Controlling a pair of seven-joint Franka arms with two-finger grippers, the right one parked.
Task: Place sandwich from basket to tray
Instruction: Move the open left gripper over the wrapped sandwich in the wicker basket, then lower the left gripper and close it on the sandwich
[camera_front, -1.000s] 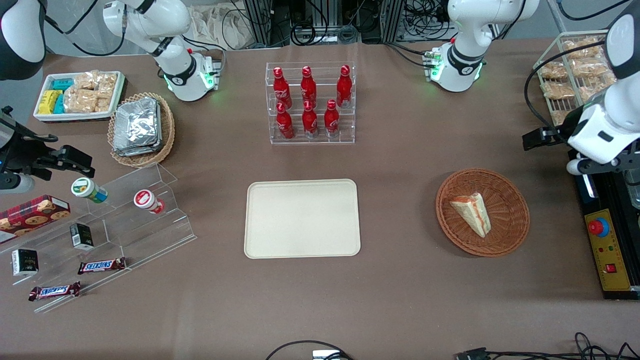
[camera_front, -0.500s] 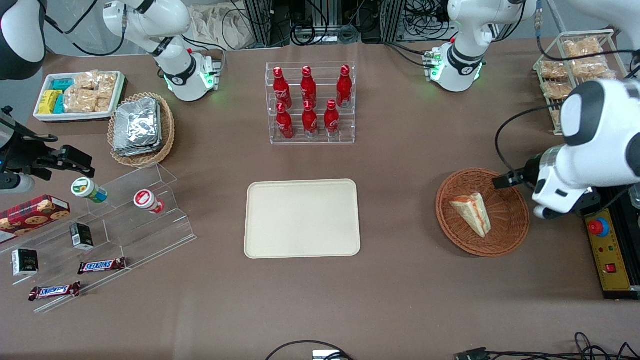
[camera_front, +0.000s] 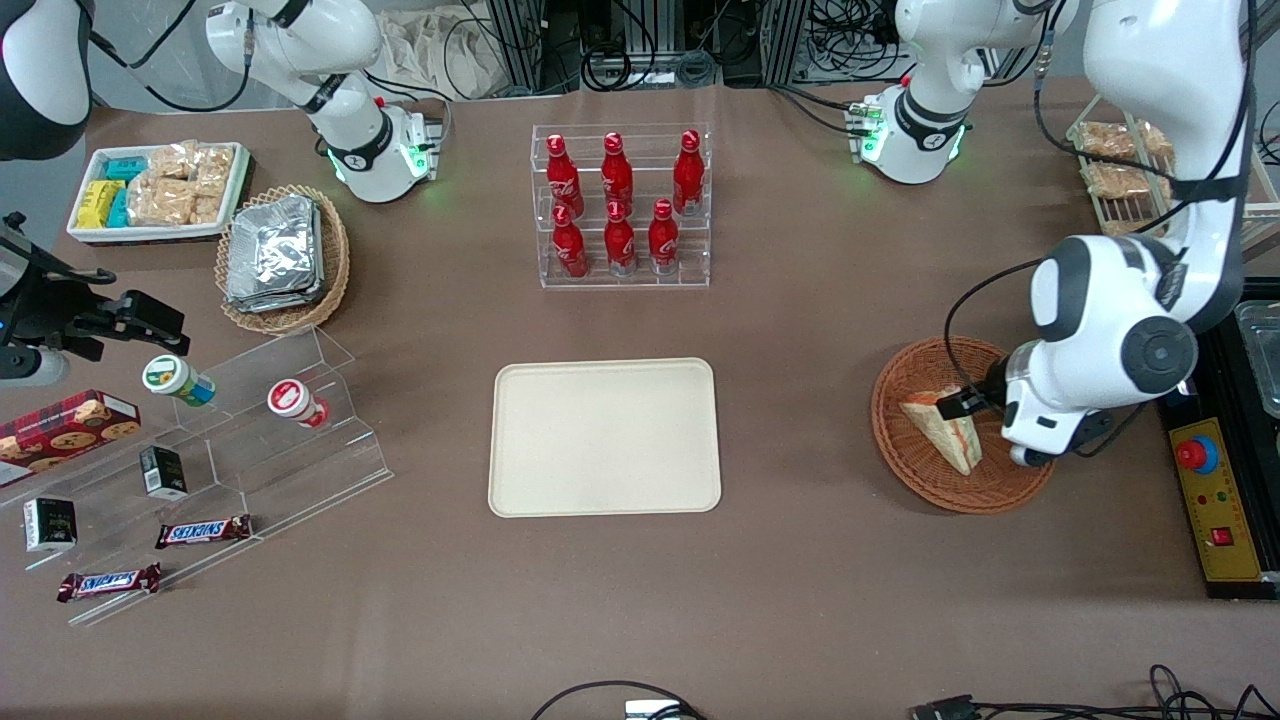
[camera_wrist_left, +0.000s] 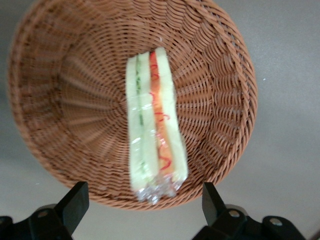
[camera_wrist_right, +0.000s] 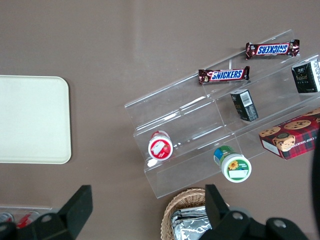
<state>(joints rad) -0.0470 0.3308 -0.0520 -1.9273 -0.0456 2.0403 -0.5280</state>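
Note:
The sandwich (camera_front: 941, 426) (camera_wrist_left: 153, 121), a wrapped pale wedge with orange-red and green filling along its edge, lies in the reddish-brown woven basket (camera_front: 912, 472) (camera_wrist_left: 60, 95). My left gripper (camera_wrist_left: 145, 205) hangs above the basket, over its rim and the wedge's wrapped end, open, its fingers wide apart with nothing between them. In the front view the arm's wrist covers part of the basket but the black fingers show at the sandwich's edge. The cream tray (camera_front: 604, 437) (camera_wrist_right: 30, 120) lies flat at the table's middle with nothing on it.
A clear rack of red bottles (camera_front: 620, 205) stands farther from the front camera than the tray. Toward the parked arm's end are a stepped acrylic stand (camera_front: 215, 455) with snacks and a tan basket of foil packets (camera_front: 282, 255). A control box (camera_front: 1215, 500) lies beside the basket.
The left arm has swung from the table's edge toward the basket and now hangs over it. The sandwich, basket and tray have not moved.

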